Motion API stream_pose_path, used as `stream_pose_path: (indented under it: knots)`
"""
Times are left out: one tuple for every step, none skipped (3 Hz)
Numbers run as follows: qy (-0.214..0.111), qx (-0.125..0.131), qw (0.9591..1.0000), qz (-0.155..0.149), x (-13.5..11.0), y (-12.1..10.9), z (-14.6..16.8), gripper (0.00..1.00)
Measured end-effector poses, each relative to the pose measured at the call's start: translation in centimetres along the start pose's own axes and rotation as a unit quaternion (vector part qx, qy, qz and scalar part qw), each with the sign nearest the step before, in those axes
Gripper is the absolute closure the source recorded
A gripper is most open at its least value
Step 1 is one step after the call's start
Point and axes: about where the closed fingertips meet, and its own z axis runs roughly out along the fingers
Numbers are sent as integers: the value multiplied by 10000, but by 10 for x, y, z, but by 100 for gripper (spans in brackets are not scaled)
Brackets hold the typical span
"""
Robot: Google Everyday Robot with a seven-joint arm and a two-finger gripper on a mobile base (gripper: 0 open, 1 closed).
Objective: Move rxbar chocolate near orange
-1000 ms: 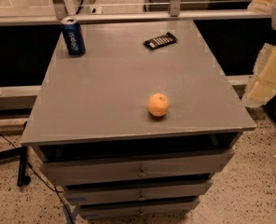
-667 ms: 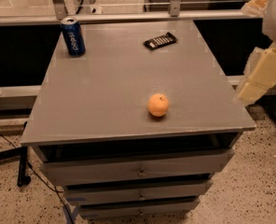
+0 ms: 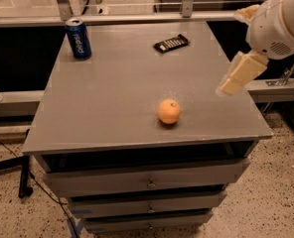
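Observation:
The rxbar chocolate [image 3: 171, 43] is a flat black wrapper with white lettering, lying at the far right part of the grey tabletop [image 3: 112, 98]. The orange [image 3: 169, 111] sits near the front of the tabletop, right of centre, well apart from the bar. My gripper [image 3: 240, 69] hangs from the white arm [image 3: 281, 19] at the right, above the table's right edge. It is to the right of both the bar and the orange, touches neither and holds nothing I can see.
A blue soda can [image 3: 78, 38] stands upright at the far left corner. The tabletop tops a drawer cabinet [image 3: 147, 182]. A metal rail [image 3: 137, 18] runs behind the table. A black cable [image 3: 23, 177] lies on the speckled floor at left.
The arm and gripper have moved left, from beyond the table's right side to above its right edge. The bar, orange and can have not moved.

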Motion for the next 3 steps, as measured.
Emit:
stream_pose_path:
  knots:
    - [-444,188,9988,131,0,-29,35,0]
    - [-869,231,9950,427,-1,-51,66,0]
    - [-1274,239,9895,636,-12,-72,97,0]
